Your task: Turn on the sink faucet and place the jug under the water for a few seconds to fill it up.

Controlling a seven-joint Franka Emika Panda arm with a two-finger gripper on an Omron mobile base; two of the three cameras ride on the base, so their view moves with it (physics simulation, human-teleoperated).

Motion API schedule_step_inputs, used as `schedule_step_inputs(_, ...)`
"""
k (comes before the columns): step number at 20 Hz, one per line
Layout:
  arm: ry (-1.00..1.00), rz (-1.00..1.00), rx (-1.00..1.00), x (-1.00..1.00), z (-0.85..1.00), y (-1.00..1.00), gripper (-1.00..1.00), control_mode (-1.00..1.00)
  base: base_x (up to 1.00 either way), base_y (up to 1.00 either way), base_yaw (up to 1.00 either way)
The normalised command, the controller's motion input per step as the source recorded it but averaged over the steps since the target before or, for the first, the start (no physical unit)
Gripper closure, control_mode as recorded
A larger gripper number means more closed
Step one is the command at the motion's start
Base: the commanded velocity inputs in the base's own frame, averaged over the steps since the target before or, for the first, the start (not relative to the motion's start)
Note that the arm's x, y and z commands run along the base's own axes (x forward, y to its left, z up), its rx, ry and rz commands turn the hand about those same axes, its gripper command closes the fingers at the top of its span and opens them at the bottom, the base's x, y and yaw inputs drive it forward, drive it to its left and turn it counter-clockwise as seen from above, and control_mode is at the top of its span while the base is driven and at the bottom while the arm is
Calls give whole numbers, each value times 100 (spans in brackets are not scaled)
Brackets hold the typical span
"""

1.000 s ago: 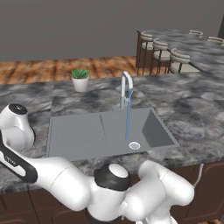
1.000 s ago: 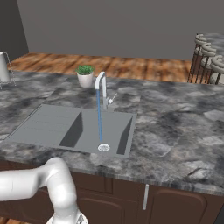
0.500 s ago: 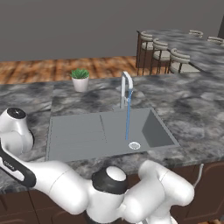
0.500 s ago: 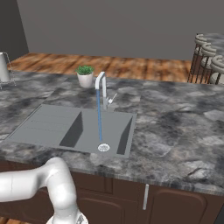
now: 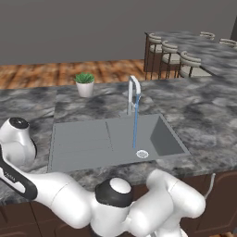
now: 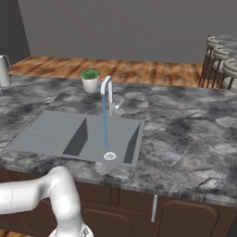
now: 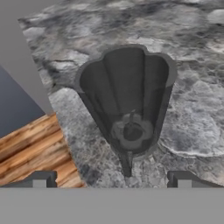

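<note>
Dark ribbed jug [image 7: 127, 105] upright on marbled counter; water [image 5: 135, 125] from faucet [image 5: 133, 92] into sink [image 5: 83, 143].

Robot's white arm [image 5: 55, 199] with its dark joints has sunk lower and swung left across the left base view since a second ago, its rounded white elbow [image 5: 18, 139] dropping toward the marbled grey counter's [image 5: 203, 106] near edge.

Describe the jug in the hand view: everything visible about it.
The jug is dark charcoal with faint vertical ribs and a wavy rim. The camera looks down into its open mouth; it looks empty, a round bottom showing inside. It stands upright on the mottled grey stone counter, near the counter's edge. Nothing grips it; the open gripper hovers above.
</note>
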Motion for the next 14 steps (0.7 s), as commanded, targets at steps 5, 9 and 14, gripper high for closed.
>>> schedule_step_inputs(5,5,-1,0,17,-11,3,-100,-100,0,0,0)
schedule_step_inputs(9,6,-6,0,8,-1,27,-100,-100,0,0,0)
schedule_step_inputs(14,1,-2,-1,0,-1,21,-100,-100,0,0,0)
